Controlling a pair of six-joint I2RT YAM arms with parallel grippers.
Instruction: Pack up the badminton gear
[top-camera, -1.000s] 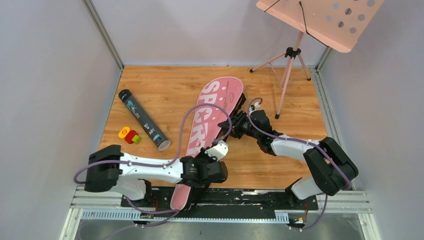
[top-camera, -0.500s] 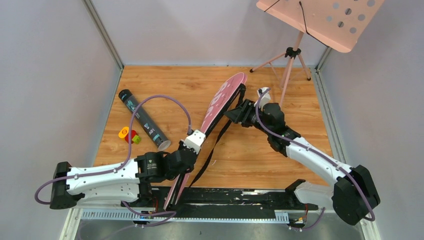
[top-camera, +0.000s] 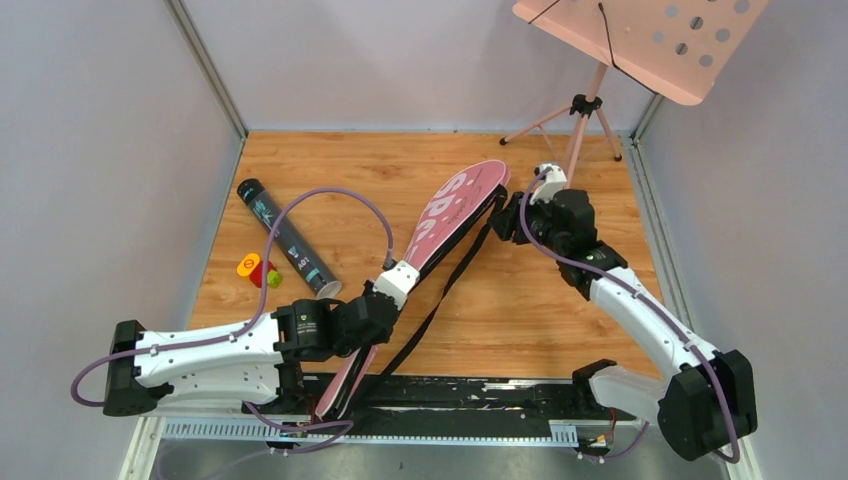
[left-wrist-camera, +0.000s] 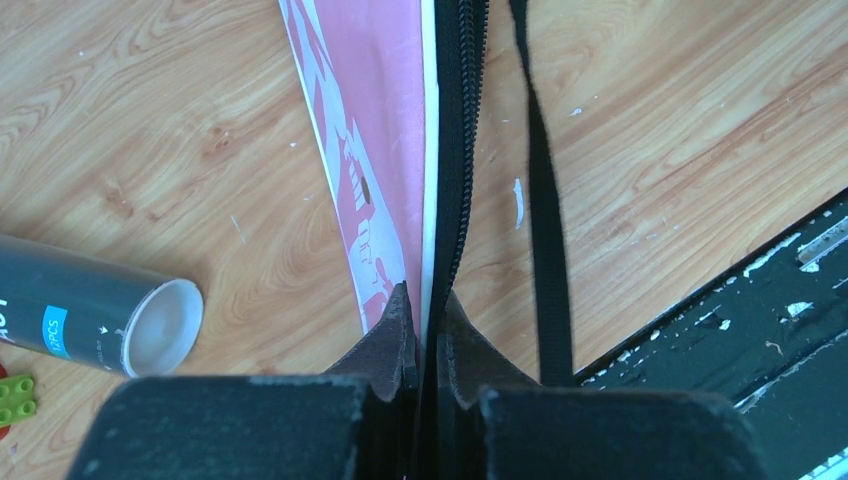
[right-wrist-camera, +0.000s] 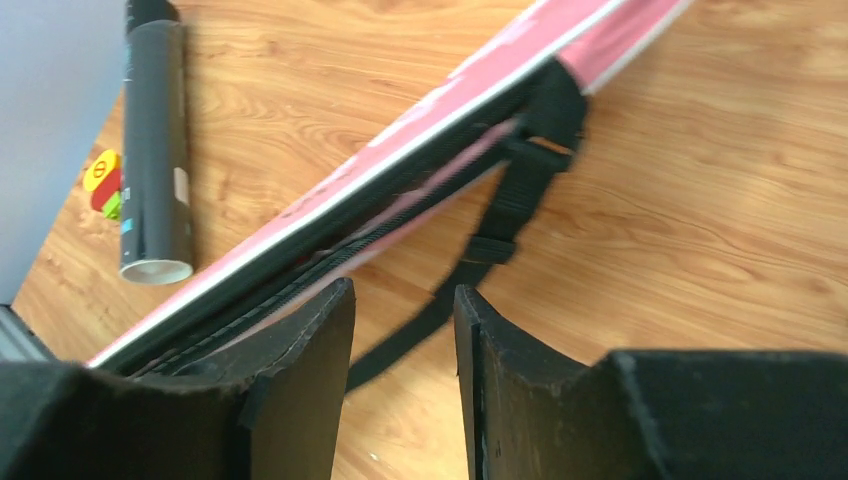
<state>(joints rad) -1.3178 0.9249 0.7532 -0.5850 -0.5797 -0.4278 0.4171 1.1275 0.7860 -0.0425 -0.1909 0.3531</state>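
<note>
Bag (top-camera: 450, 215) stands tipped on edge, slanting across the table (top-camera: 340, 180), its zip (left-wrist-camera: 455, 150) pinched tight in the left gripper (left-wrist-camera: 424, 296), probably to steady it, while the right gripper (right-wrist-camera: 403, 295) hangs half open and empty by the far end.

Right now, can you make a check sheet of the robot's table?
Surface: wooden table, scuffed.
Job's things: pink racket bag tipped on edge, black strap trailing loose; black tube lying on its side; rackets, shuttlecocks: nothing seen.
Clutter: small orange, red and green toy beside the tube.
Grippers: left gripper shut on the bag's zipper edge; right gripper open, holding nothing.
Cables: purple cables looping along both arms.
Surroundings: pink music stand at the far right corner; grey walls.
</note>
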